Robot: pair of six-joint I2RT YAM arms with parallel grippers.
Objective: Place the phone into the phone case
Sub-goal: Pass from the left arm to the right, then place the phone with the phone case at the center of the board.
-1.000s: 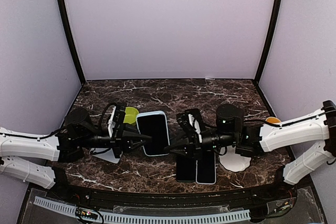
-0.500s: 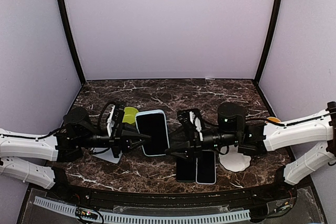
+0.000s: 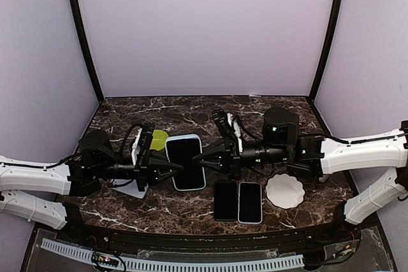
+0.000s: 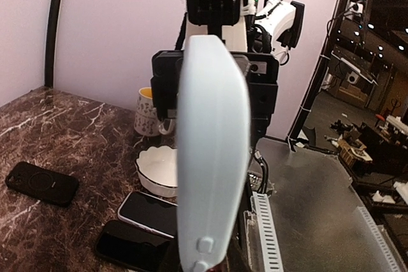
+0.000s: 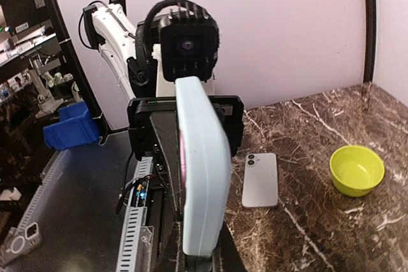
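The right gripper (image 3: 204,160) has risen from the lower right corner to higher on the right edge of the blue phone case (image 3: 189,136), mid-tabletop, which already frames the phone (image 3: 185,164). Left gripper (image 3: 171,169) jaws are clenched on its left edge; the right jaws grip too. A two-handed seating press looks likely.

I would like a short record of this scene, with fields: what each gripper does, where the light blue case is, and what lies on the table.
left gripper: shut on the left edge of the light blue case
right gripper: at the case's right edge; gripping it
case: held between both arms, seen edge-on in both wrist views; a phone is inside
near edge: black phone beside light-rimmed phone
also there: white dish; yellow-green bowl; white phone, back up; black case; mug
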